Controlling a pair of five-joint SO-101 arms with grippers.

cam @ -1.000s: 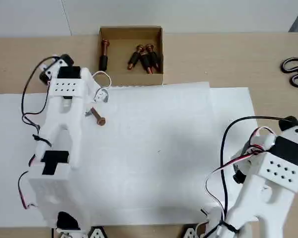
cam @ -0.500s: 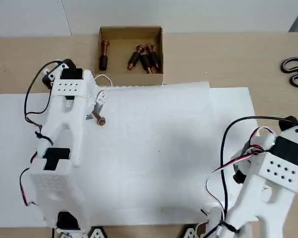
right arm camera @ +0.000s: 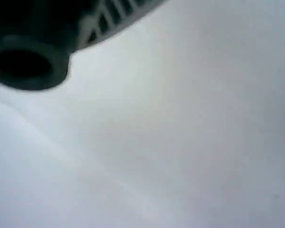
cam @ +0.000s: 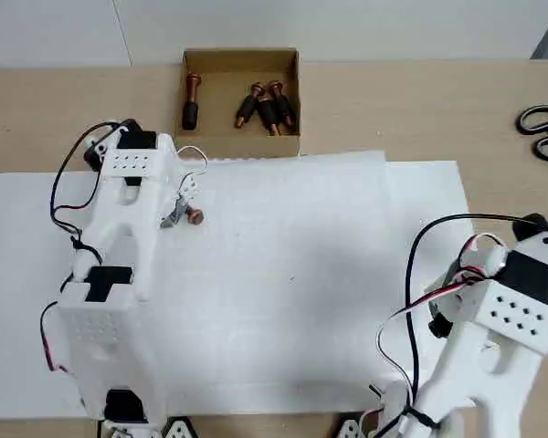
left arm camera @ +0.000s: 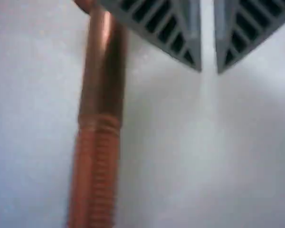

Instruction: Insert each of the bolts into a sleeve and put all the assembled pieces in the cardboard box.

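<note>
left gripper was down on the white foam sheet, close to the box side of it. its two ribbed fingers were clenched to a thin slit with nothing between them. one copper bolt lay flat on the foam just beside the fingers, outside the pair. its threaded end pointed away from them and its other end was tucked under the edge of one finger.

right gripper was low over the foam at the opposite near corner, grasping a black sleeve. the sleeve's open bore faced the camera.

the cardboard box stood on the wooden table, touching the far edge of the foam. it held four assembled pieces: one alone along one wall and three bunched together near the other.

scissors lay on the table, well apart from the work.
</note>
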